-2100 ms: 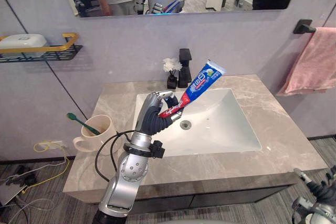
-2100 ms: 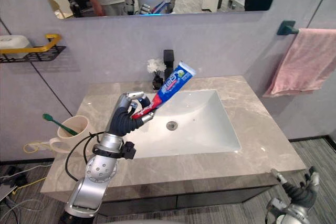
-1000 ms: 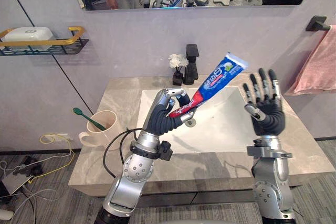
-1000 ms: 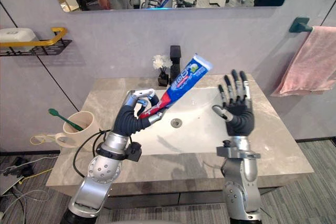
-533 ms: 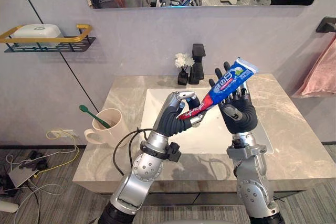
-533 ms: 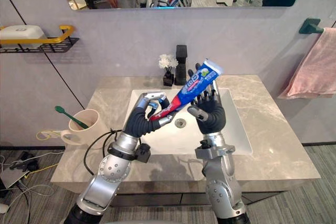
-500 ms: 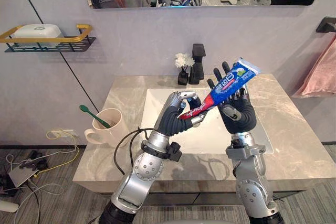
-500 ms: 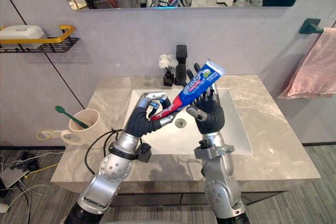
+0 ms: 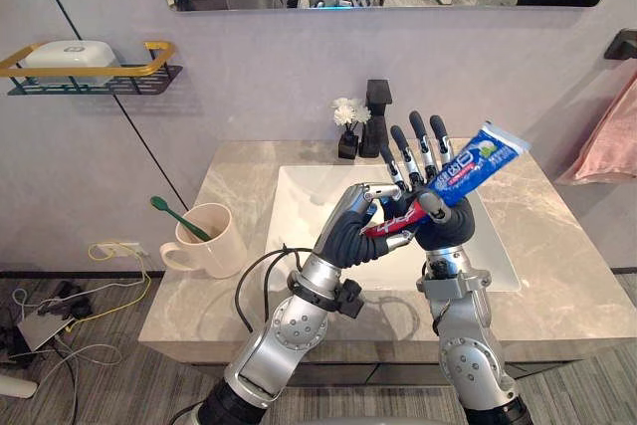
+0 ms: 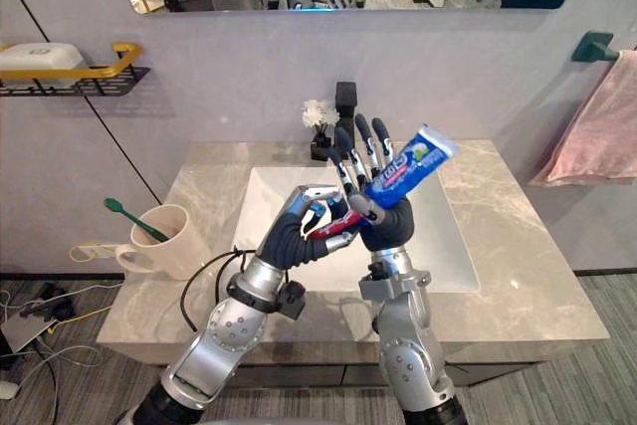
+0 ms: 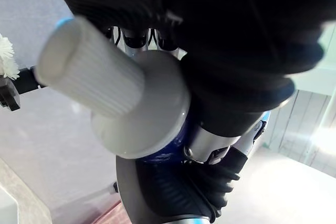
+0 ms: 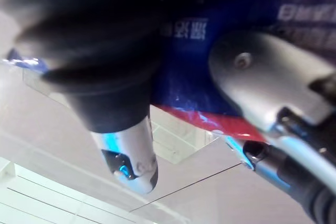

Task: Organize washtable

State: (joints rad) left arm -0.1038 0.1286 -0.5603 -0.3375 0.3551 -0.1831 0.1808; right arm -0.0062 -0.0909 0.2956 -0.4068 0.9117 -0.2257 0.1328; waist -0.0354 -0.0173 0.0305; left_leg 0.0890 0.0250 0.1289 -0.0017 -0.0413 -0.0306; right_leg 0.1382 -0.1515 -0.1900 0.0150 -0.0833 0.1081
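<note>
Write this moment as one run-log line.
left hand: grips toothpaste | right hand: open, palm against it | where: above sink

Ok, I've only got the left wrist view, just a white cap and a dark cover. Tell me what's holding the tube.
Observer: The left hand is curled round the tube near its cap end, above the sink.
Operator: Give me the right hand.
Observer: The right hand is behind the tube, fingers straight up, thumb across the tube's front.
Operator: Now find me the mug.
Observer: The mug stands left of the sink, with a green toothbrush in it.
</note>
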